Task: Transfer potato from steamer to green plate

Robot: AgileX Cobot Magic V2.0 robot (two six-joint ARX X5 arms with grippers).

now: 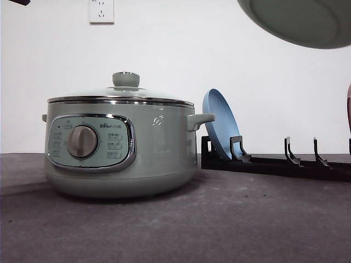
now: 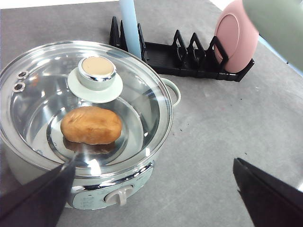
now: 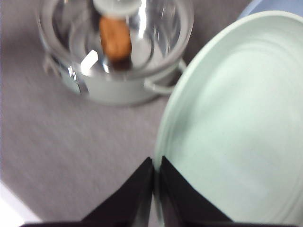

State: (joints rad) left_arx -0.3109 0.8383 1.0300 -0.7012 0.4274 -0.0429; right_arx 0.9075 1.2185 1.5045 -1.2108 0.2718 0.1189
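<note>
Pinched tight on the rim of the green plate, the right gripper carries the plate in the air, and the front view shows its underside hanging high above the rack end of the table. The left gripper has its dark fingers spread wide apart with nothing between them, hovering over the table near the front of the steamer. Through the glass lid, which sits closed on the pot with its knob upright, the potato lies on the steamer's shiny floor. By my reading the task is early: the plate has been picked up but not set down, the lid is not yet off, and the potato is untouched. Left to do would be placing the plate on the table, lifting the lid, and moving the potato across. The table is a grey, slightly textured surface. Behind the steamer a black dish rack holds a blue plate leaning upright and, further along, a pink plate. A plain white wall with a power socket closes the scene.
</note>
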